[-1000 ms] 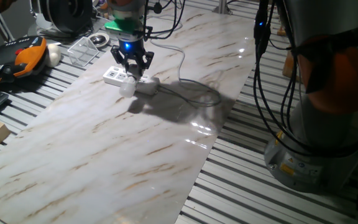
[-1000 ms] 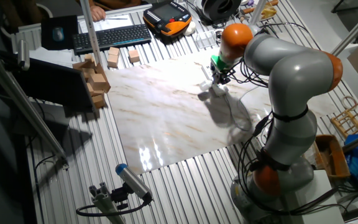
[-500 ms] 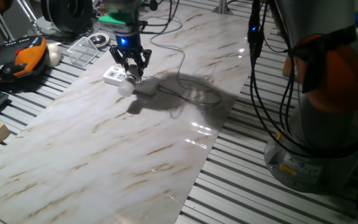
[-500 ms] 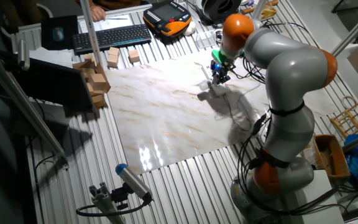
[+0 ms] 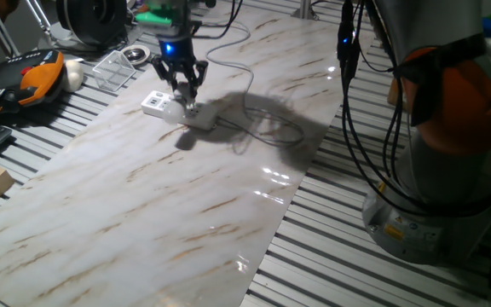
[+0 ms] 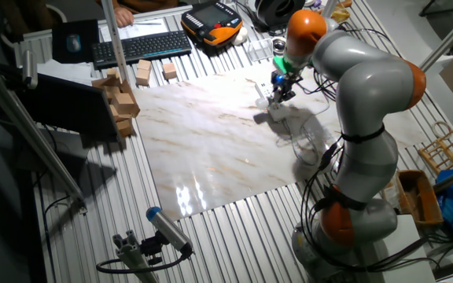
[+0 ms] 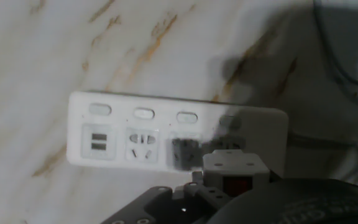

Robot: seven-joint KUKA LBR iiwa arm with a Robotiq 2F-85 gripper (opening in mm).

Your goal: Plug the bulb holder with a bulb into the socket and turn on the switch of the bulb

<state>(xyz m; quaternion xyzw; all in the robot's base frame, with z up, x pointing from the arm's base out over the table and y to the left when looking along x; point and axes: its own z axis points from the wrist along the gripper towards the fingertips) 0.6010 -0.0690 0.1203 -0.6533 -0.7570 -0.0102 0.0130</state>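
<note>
Change since a second ago: the gripper (image 5: 183, 92) had barely moved, only slightly sideways at the same height, and was still over the same part of the socket (image 5: 177, 109); the pale rounded shape seen earlier at the strip's near edge was no longer visible there.

Bulb holder (image 7: 236, 173): a white body with a small red switch (image 7: 234, 185) on its face, seen in the hand view just in front of the fingers, over the right-hand outlets of the strip. Whether its pins were seated could not be told.

Bulb: a dark rounded mass filled the bottom right of the hand view — whether that was the bulb could not be told; no glow was seen.

Socket: a long white strip lying flat on the board, with a row of oval buttons above a row of outlets; the two left outlets were uncovered, the ones to the right shadowed. Its cable (image 5: 267, 128) was looped on the board beside it.

Gripper: pointed straight down over the strip in both fixed views (image 6: 278, 90). The jaws appeared drawn close together around the holder, but a firm grip could not be confirmed.

Surroundings: a keyboard (image 6: 141, 47), wooden blocks (image 6: 118, 98) and an orange-and-black handset (image 5: 25, 75) lay on the slatted table (image 5: 331, 256), well apart from the strip.
</note>
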